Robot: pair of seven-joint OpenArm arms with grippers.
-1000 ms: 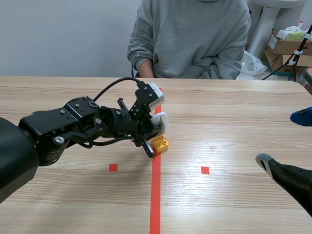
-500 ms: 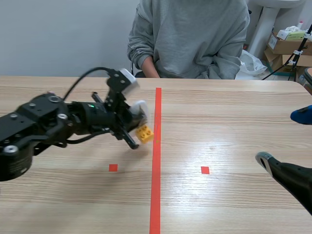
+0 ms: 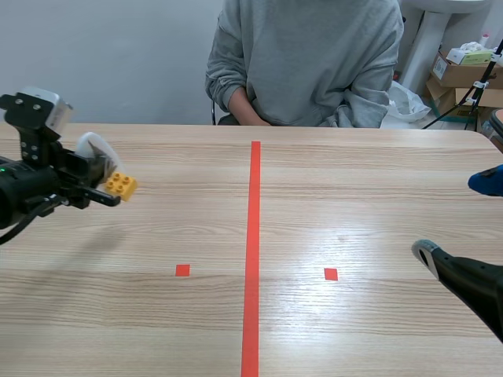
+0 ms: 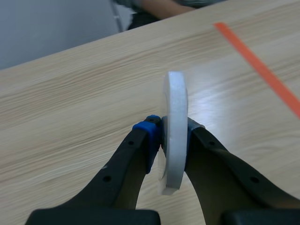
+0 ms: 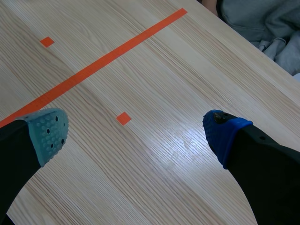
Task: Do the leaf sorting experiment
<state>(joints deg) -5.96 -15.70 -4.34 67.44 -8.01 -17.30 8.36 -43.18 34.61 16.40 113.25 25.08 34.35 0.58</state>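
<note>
My left gripper [image 3: 106,174] hangs above the table's far left, shut on a flat white piece [image 3: 96,148]. In the left wrist view that white piece [image 4: 174,126] stands edge-on, pressed between the two fingers of the left gripper [image 4: 173,135]. A yellow studded brick [image 3: 120,185] sits at the fingertips beside the white piece in the scene view; how it is joined to the piece I cannot tell, and the wrist view does not show it. My right gripper [image 3: 458,221] rests low at the right edge, open, and nothing lies between the fingers of the right gripper [image 5: 136,136].
A person in a grey sweatshirt [image 3: 306,63] sits across the table, a hand and forearm showing just behind the far edge. An orange-red tape line [image 3: 251,251] runs down the middle with two small squares beside it. Cardboard boxes [image 3: 464,69] stand behind the table at the right.
The left arm has swung from the centre line to the table's far left, carrying the white piece and the yellow brick with it. The right arm has stayed where it was.
</note>
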